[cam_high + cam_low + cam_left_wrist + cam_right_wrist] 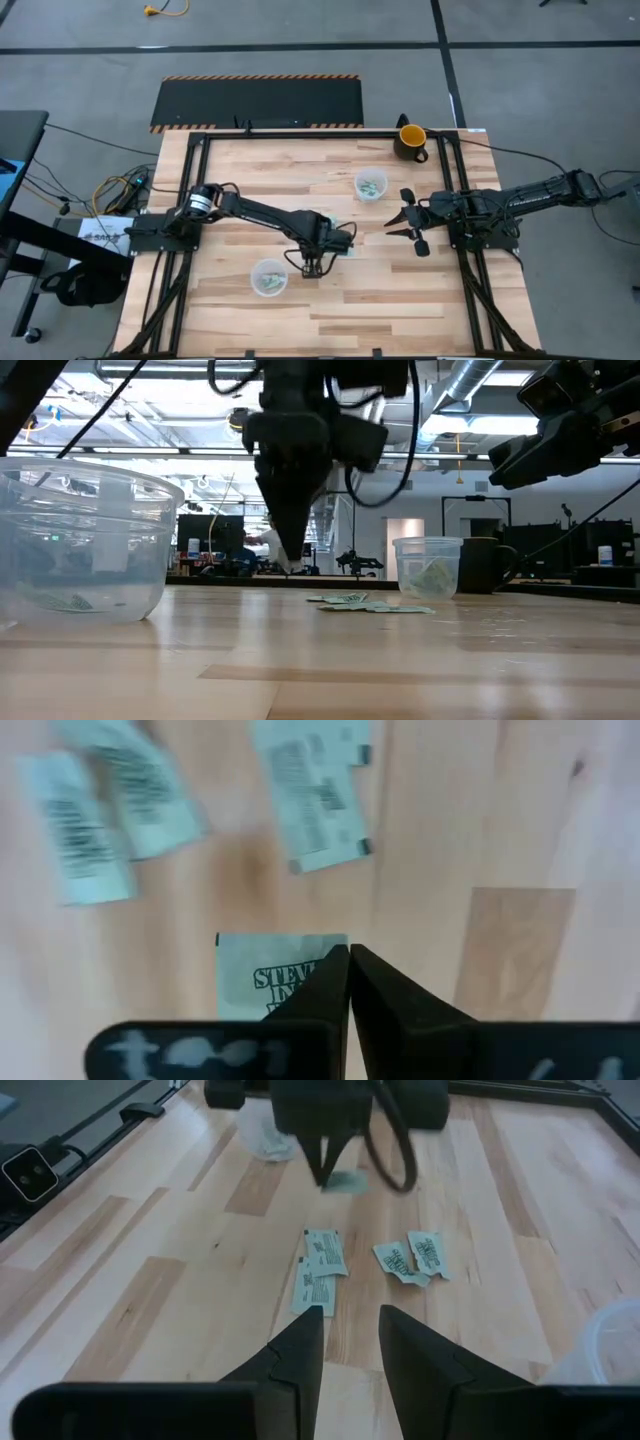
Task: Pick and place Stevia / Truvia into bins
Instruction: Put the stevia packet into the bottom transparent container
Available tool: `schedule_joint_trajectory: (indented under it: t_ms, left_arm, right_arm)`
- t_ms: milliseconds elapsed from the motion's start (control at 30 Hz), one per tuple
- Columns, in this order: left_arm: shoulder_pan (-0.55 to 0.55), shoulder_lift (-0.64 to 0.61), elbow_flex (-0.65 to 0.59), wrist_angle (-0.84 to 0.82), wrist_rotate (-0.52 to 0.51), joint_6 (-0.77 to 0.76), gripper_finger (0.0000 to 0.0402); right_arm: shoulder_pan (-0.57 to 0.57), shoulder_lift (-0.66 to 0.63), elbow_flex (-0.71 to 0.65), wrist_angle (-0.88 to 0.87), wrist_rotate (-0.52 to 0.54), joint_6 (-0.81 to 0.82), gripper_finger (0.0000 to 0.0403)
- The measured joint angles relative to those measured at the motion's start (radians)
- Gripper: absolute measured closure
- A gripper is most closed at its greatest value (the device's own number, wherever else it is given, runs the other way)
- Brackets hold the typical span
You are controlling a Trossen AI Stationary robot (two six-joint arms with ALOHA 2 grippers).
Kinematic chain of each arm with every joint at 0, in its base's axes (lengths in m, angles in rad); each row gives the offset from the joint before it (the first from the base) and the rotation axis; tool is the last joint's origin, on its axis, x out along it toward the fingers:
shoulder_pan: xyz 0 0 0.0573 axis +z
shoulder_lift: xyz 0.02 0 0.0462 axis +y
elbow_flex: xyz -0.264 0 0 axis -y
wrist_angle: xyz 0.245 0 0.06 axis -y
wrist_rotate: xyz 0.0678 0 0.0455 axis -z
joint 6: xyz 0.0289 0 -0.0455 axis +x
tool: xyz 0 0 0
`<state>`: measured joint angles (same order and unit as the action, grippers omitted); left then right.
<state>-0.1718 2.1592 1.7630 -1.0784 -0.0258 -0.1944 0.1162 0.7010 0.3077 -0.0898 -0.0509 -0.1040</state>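
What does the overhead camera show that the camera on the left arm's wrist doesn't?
Only the overhead view shows the whole table, both clear cups, the dark mug and the right gripper open beside the sachets. Only the left wrist view shows the print on the sachet pinched in the left gripper. Both show loose sachets on the wood.

Bright overhead light; left wrist pic blurry.
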Motion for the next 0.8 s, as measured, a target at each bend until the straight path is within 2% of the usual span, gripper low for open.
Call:
schedule_joint_trajectory:
  t_ms: [167,300,500,800]
  left_arm:
    - [-0.017,-0.002,0.096,-0.154,-0.145,-0.008,0.0401]
    - [-0.039,-0.002,0.159,-0.295,-0.215,-0.060,0.0401]
    - [-0.092,-0.074,0.175,-0.391,-0.248,-0.167,0.0401]
    - [-0.246,-0.189,0.175,-0.457,-0.249,-0.194,0.0401]
  right_arm:
    - [0.000,0.000,0.000,0.000,0.000,0.000,0.0310]
    - [0.000,0.000,0.000,0.000,0.000,0.000,0.0310]
    - [0.000,0.000,0.000,0.001,0.000,0.000,0.0310]
    - [0.000,0.000,0.000,0.009,0.000,0.027,0.0310]
